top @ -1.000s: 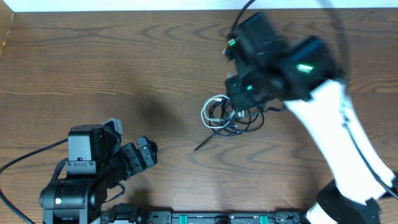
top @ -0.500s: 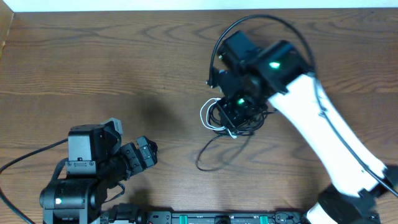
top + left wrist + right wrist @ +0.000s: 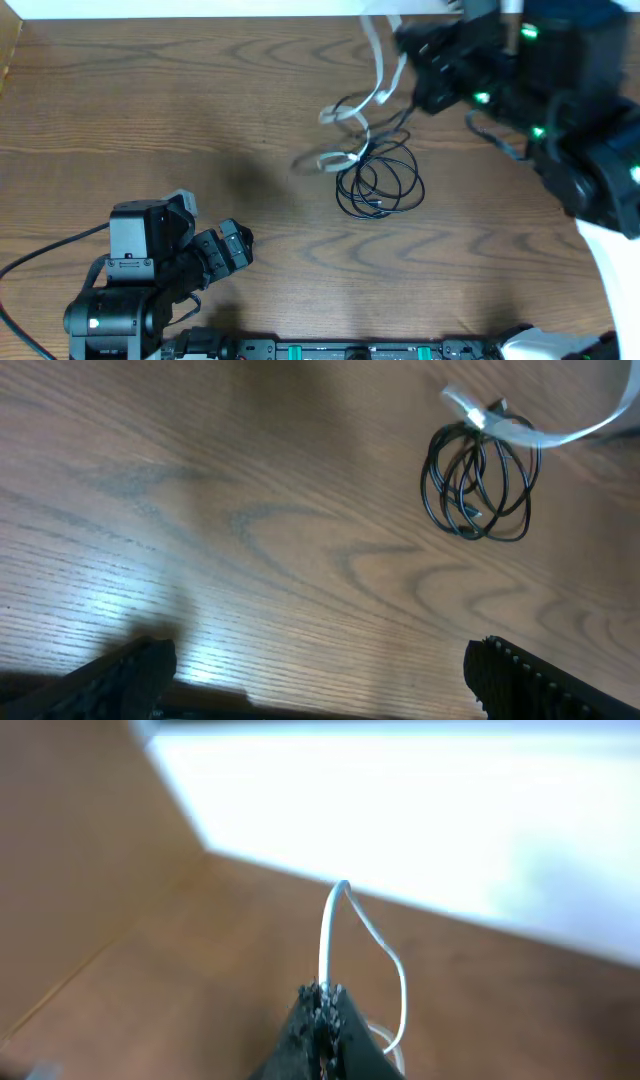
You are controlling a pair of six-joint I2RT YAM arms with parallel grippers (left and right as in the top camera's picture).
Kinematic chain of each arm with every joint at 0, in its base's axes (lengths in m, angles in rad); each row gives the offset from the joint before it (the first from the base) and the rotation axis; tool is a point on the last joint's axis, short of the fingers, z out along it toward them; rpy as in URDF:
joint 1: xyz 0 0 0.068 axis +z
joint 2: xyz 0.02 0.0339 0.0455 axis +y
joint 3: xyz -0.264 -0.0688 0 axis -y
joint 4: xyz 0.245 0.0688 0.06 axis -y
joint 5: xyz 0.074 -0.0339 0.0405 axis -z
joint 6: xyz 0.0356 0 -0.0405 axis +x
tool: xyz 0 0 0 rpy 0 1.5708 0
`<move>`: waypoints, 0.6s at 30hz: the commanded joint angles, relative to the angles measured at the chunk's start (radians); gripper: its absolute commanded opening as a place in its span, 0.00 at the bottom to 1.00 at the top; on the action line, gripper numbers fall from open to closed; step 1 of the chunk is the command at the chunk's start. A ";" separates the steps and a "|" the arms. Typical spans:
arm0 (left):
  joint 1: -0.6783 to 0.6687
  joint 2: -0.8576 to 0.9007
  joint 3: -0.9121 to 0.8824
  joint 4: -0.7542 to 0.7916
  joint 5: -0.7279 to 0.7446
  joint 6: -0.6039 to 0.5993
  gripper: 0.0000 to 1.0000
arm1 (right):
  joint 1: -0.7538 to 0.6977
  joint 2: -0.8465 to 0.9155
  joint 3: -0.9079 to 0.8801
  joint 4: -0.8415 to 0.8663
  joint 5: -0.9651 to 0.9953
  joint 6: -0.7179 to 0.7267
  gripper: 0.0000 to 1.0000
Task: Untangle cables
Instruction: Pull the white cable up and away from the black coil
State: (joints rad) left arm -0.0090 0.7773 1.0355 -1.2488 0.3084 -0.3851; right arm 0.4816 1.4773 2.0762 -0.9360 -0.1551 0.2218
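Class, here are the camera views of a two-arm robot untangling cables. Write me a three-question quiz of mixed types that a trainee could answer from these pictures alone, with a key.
1. True or false: the right pincer is shut on the white cable.
2. Multiple choice: the left pincer is
A) open and empty
B) shut on a black cable
C) holding the white cable
3. Short answer: what colour is the coiled bundle that neither pincer grips?

Key: 1 true; 2 A; 3 black.
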 commanded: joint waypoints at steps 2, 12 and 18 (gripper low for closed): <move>0.004 0.000 0.001 0.001 -0.007 0.017 0.98 | 0.001 0.001 0.010 -0.019 0.234 -0.013 0.01; 0.004 0.000 0.001 0.001 -0.007 0.017 0.98 | 0.003 0.101 0.003 -0.158 -0.309 0.115 0.02; 0.004 0.000 0.001 0.001 -0.007 0.017 0.98 | -0.021 0.102 0.003 -0.108 -0.446 0.407 0.01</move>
State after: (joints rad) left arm -0.0090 0.7773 1.0355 -1.2488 0.3084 -0.3851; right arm 0.4759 1.5997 2.0750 -1.0569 -0.4858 0.4629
